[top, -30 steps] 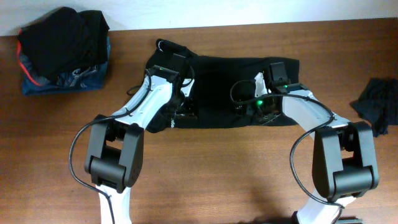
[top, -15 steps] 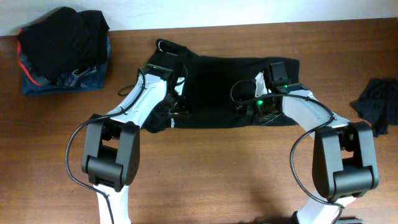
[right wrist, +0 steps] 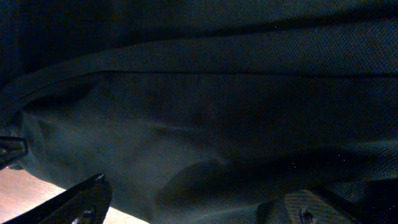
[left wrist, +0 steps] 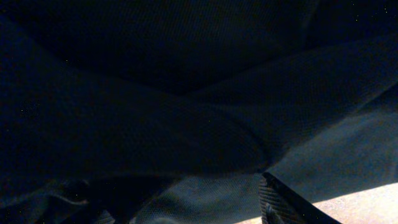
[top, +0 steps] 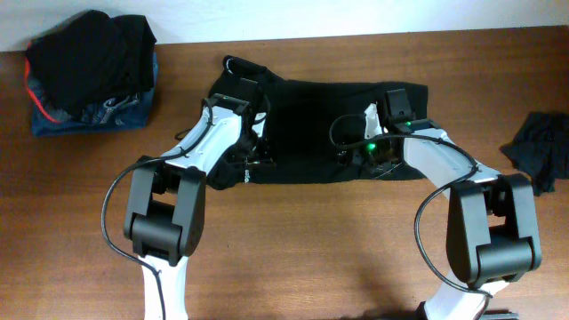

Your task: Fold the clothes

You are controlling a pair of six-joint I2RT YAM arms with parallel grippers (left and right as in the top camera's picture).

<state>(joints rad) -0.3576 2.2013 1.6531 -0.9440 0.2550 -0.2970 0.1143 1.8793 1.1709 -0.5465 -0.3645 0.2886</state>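
The clothes [top: 311, 116], a black T-shirt, lie as a wide band across the middle of the wooden table [top: 311, 258]. My left gripper [top: 255, 158] is low over the shirt's left part. In the left wrist view black fabric [left wrist: 186, 93] fills the frame. One ribbed finger [left wrist: 273, 200] shows far to the right and the other is lost in the dark, with a soft fold bulging between them. My right gripper [top: 360, 156] rests on the shirt's right part. Its fingers [right wrist: 87, 198] stand wide apart over flat cloth [right wrist: 205, 93].
A heap of dark clothes [top: 89, 58] on a blue garment sits at the back left corner. Another crumpled dark garment [top: 538, 151] lies at the right edge. A small white print [top: 242, 175] shows on the shirt's lower left edge.
My left arm swung a little to the left, then came slightly back, and the shirt's lower left edge shifted with it. The right arm has not moved.
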